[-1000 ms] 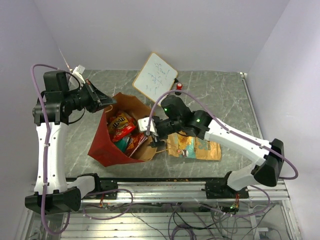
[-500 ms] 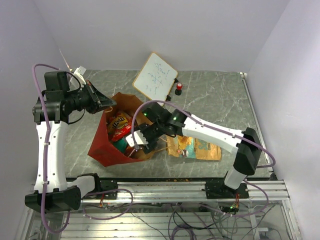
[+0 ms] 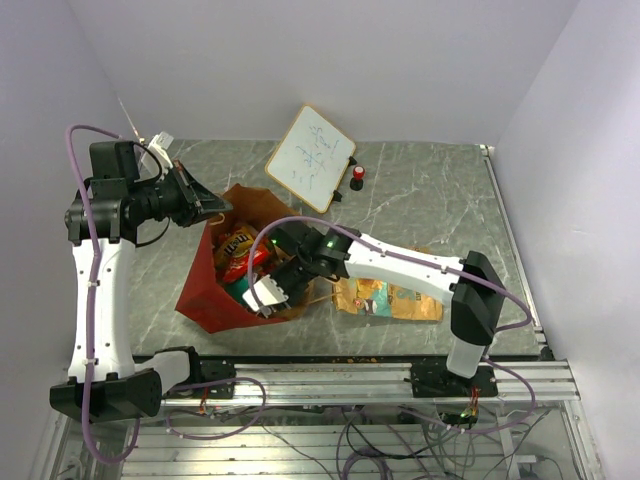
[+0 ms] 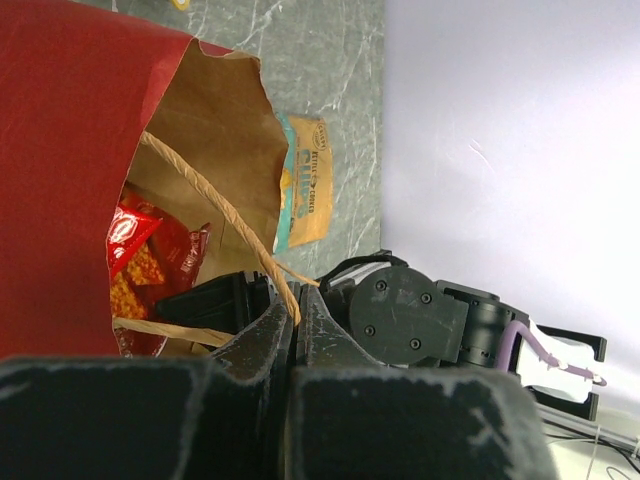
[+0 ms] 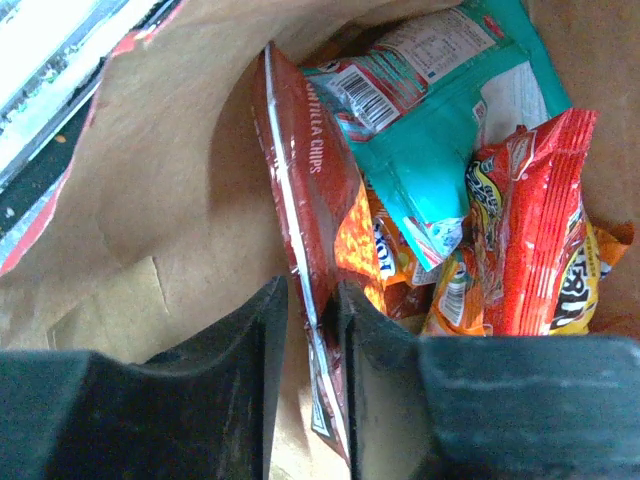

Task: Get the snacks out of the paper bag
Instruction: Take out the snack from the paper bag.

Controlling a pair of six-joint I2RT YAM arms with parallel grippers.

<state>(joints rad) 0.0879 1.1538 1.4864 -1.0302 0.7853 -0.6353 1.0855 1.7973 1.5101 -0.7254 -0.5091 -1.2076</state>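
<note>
The paper bag (image 3: 200, 296), red outside and brown inside, lies tilted open on the table. Inside it are snacks (image 3: 238, 256). My left gripper (image 3: 205, 208) is shut on the bag's tan loop handle (image 4: 215, 205) and holds the mouth open. My right gripper (image 3: 268, 292) is inside the bag. In the right wrist view its jaws (image 5: 312, 290) close on the edge of a red tortilla chips packet (image 5: 312, 185). Beside it lie a teal-white packet (image 5: 440, 140) and orange-red packets (image 5: 530, 230). A yellow-brown and teal packet (image 3: 390, 296) lies on the table right of the bag.
A tilted whiteboard (image 3: 312, 155) stands at the back, with a small red-and-black bottle (image 3: 357, 178) beside it. Metal rails (image 3: 350, 375) run along the table's near edge. White walls close in on the left, back and right.
My right gripper has moved left and down from the bag's right rim into the bag, onto the red packet. The left arm and the bag have stayed still.
</note>
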